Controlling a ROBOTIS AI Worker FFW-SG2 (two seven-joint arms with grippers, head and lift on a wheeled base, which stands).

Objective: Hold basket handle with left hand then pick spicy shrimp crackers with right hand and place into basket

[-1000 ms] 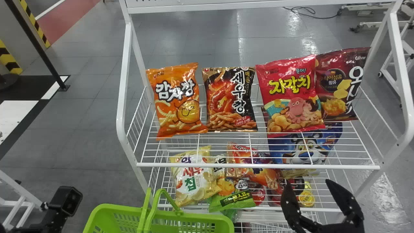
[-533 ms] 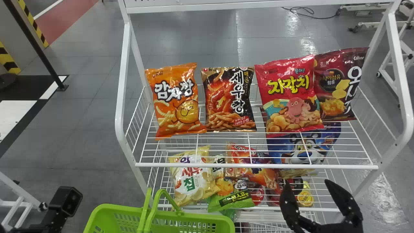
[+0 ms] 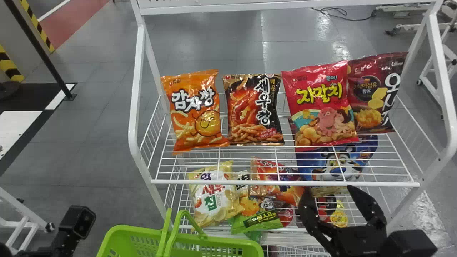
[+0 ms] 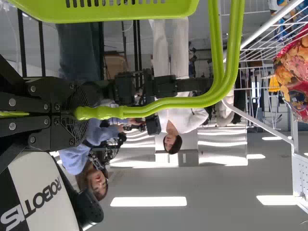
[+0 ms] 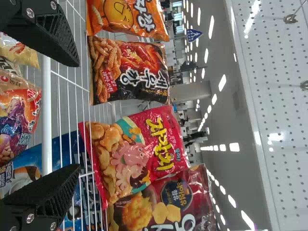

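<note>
The spicy shrimp crackers (image 3: 254, 109), a black and red-orange bag, stand on the upper wire shelf between an orange bag and a red one. My right gripper (image 3: 332, 207) is open in front of the lower shelf, below and right of that bag; in the right wrist view the gripper (image 5: 77, 115) has its two fingers wide apart, with the crackers (image 5: 129, 71) beyond them. At the bottom left stands the green basket (image 3: 214, 246). In the left wrist view my left gripper (image 4: 72, 114) is shut on the basket handle (image 4: 192, 102).
Upright on the upper shelf (image 3: 285, 183) are an orange bag (image 3: 195, 111), a red bag (image 3: 321, 105) and a dark red bag (image 3: 375, 92). Several snack bags lie on the lower shelf, among them a yellow-white one (image 3: 212, 196). White posts (image 3: 137, 92) frame the rack's sides.
My right gripper has moved up and somewhat left in the head view, and more of its arm shows. The basket has shifted slightly to the right.
</note>
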